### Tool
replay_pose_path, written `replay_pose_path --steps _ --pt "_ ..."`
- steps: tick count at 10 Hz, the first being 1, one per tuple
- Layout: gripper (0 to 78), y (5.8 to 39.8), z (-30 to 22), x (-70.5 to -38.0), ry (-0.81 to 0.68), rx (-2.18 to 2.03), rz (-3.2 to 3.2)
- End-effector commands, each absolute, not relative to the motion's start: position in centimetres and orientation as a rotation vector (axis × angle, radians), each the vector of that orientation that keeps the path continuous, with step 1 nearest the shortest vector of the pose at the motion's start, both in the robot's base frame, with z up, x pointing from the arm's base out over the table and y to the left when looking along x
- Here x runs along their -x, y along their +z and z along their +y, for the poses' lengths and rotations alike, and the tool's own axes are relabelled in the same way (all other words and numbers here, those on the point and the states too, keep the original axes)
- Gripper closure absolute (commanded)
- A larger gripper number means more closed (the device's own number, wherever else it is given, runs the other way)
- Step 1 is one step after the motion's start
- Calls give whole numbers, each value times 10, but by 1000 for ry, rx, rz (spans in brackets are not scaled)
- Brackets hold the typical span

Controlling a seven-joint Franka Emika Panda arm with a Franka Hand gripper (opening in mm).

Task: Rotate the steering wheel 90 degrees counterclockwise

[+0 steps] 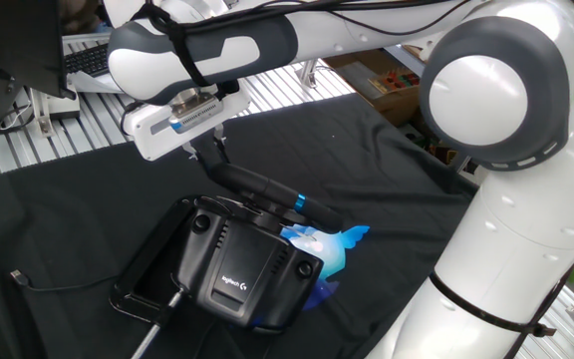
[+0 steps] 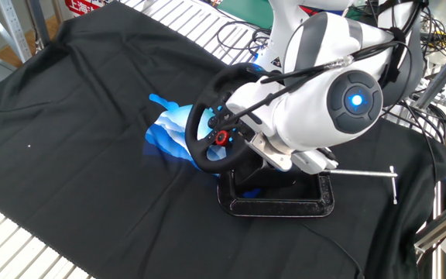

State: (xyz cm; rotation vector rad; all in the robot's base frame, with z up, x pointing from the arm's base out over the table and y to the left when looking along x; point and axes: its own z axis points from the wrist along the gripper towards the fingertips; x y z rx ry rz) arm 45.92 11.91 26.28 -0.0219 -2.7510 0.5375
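Although the gripper sits right at the steering wheel and its fingers are dark against the dark rim, they can be told to pinch the rim rather than merely rest beside it. Taking the boxy base unit as the landmark, the wheel stands on its far side, tilted and seen nearly edge-on in one fixed view, its long axis running from just under the gripper down toward the short blue stripe. The gripper meets the rim at its upper-left end, farthest from that stripe, so a counterclockwise turn would probably mean sweeping this contact point along the rim's arc.

From the other fixed view the wheel shows as a thick padded ring with a matte, slightly grippy look, a small red button near its hub, and the arm's glossy white shell covering its right half. Below the base lies a black rectangular frame. A wrinkled black cloth covers the counter, with a crumpled blue patch beside the wheel.
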Motion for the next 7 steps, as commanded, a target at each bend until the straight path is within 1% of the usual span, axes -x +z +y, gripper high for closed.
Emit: replay_pose_path --steps 1,7 --pt "764 263 122 -458 536 2 -2739" --pt "764 265 125 -455 525 30 -2747"
